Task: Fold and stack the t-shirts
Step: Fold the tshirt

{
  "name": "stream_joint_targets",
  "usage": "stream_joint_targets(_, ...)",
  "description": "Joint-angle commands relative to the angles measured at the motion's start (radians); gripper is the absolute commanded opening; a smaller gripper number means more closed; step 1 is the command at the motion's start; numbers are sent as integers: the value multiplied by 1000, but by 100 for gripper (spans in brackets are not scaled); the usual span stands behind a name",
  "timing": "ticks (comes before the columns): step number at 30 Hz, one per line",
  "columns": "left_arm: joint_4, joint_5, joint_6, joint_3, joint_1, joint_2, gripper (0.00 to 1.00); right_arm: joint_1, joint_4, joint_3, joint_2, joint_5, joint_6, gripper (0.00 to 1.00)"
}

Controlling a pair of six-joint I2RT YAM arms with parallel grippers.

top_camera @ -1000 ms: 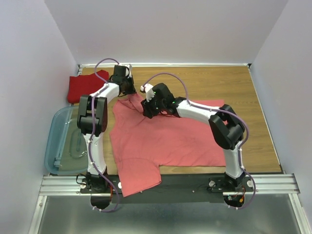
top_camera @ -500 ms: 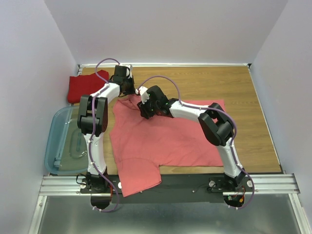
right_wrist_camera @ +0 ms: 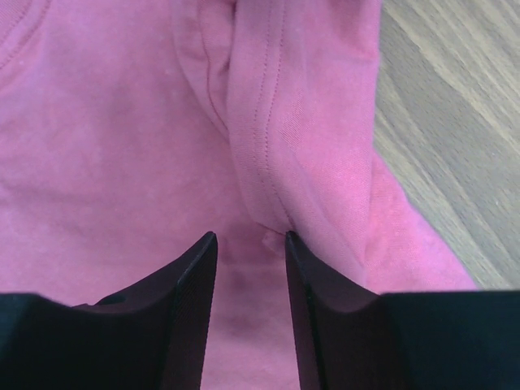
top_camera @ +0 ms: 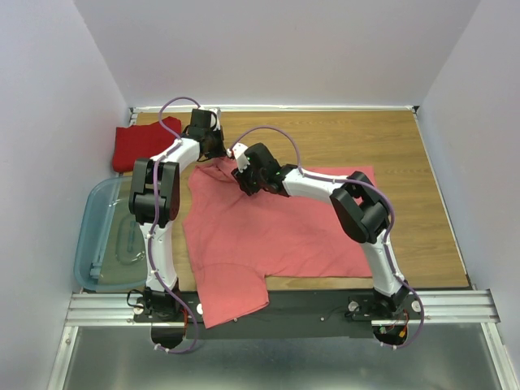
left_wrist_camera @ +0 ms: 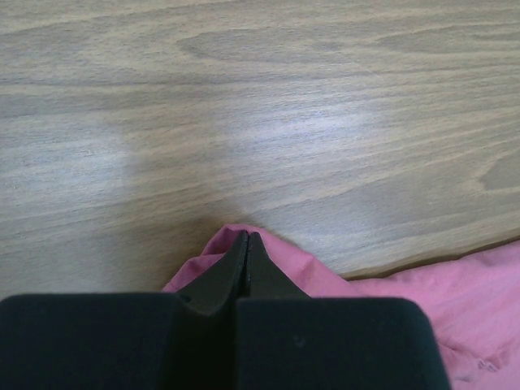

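You have: salmon-pink t-shirt (top_camera: 268, 236), spread flat mid-table (top_camera: 398, 146), one flap over the near edge; deep red t-shirt (top_camera: 140, 145), bunched at the far left corner; your left gripper (left_wrist_camera: 247, 236), fingers pressed together, pinching the pink shirt's far edge; your right gripper (right_wrist_camera: 250, 237), fingers parted, straddling a seamed pink fold

no readable text, labels or signs

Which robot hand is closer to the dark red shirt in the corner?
Left. The left gripper pinches the edge of the pink shirt, just right of the dark red shirt. The right gripper is open farther right, over the pink shirt.
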Motion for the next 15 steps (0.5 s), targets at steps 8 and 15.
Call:
stream_joint_targets(8, -8, -17, 15, 33, -7, 12, 0, 5, 13, -19, 14, 92, -42, 33)
stream_joint_targets(15, -9, -18, 15, 31, -9, 15, 0, 3, 16, -31, 27, 127, -56, 30)
